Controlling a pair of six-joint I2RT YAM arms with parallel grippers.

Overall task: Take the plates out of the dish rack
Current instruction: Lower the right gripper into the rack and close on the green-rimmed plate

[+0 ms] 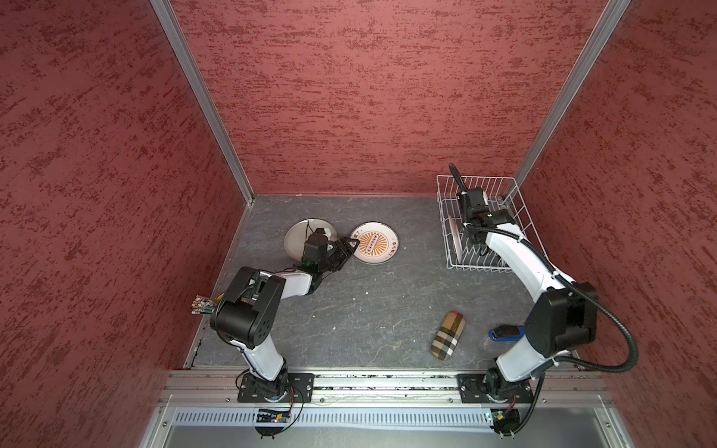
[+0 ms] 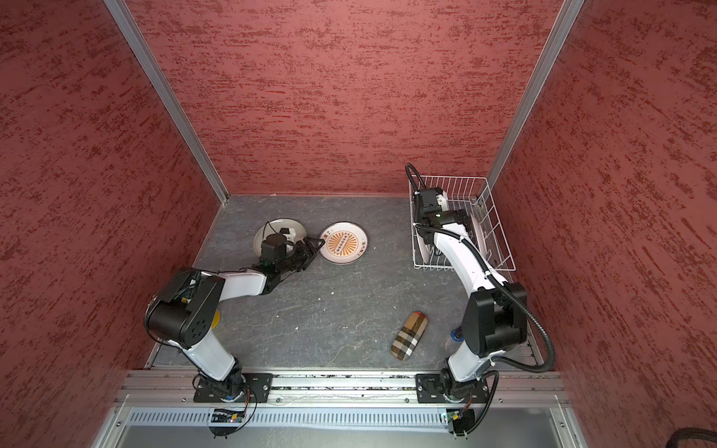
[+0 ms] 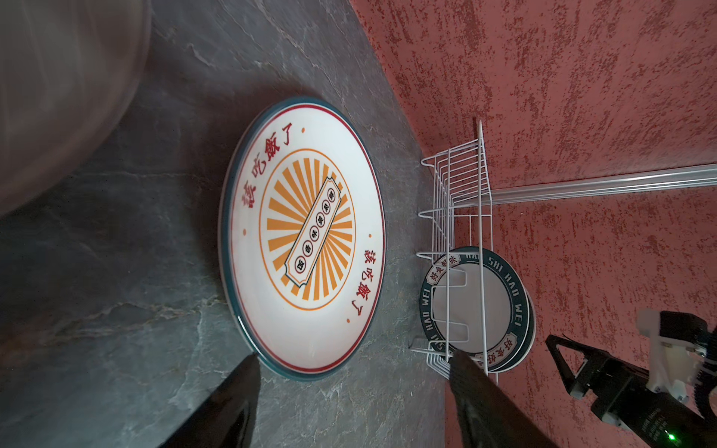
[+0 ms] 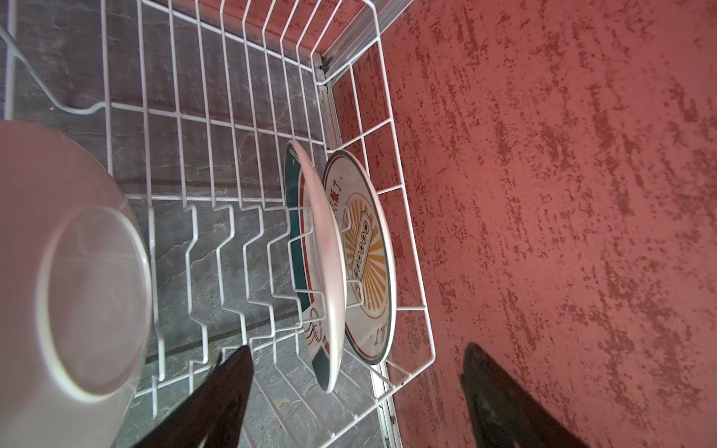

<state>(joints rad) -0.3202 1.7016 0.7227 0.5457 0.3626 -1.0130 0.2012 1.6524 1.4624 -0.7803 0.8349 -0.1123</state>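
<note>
Two plates lie flat on the table: a pale grey plate (image 1: 298, 236) (image 2: 267, 232) and a white plate with an orange sunburst (image 1: 373, 243) (image 2: 343, 243) (image 3: 302, 236). My left gripper (image 1: 349, 246) (image 3: 355, 372) hovers open at the sunburst plate's near rim, holding nothing. The white wire dish rack (image 1: 489, 178) (image 2: 450, 177) (image 4: 390, 124) stands at the back right. In it, upright, are a white plate seen from behind (image 4: 77, 271), a dark-rimmed plate (image 4: 322, 263) (image 3: 477, 306) and a second sunburst plate (image 4: 368, 252). My right gripper (image 4: 357, 372) is open above the rack, its fingers not yet around the dark-rimmed plate's edge.
A plaid case (image 1: 448, 335) and a blue tool (image 1: 504, 333) lie near the right arm's base. Red walls close in on three sides, and the rack sits in the back right corner against them. A cable bundle (image 1: 201, 304) sticks out at the left edge.
</note>
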